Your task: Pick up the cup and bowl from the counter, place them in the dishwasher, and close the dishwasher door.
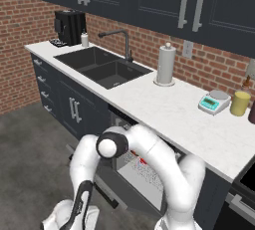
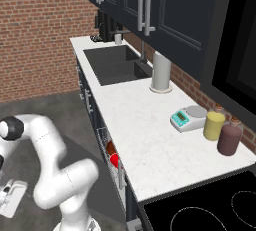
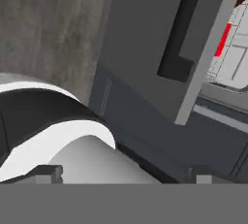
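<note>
The dishwasher (image 1: 130,160) under the white counter (image 1: 174,112) stands open. Its white rack (image 2: 104,136) holds the red cup (image 2: 115,161) and, just behind it, the dark reddish-brown bowl (image 2: 110,148). A sliver of the red cup (image 3: 222,41) shows past the door's edge in the hand view. The dishwasher door (image 3: 145,39) hangs partly open, its grey outer face and dark bar handle (image 3: 180,34) in front of the hand. My gripper (image 3: 125,173) is low beside the floor, below the door's outer face, open and holding nothing.
A teal scale (image 1: 214,102), a yellow jar (image 1: 240,103) and a maroon jar (image 2: 230,137) stand at the counter's back right. A paper towel roll (image 1: 166,64) and a double sink (image 1: 102,64) lie further left. A black cooktop (image 2: 200,210) borders the counter.
</note>
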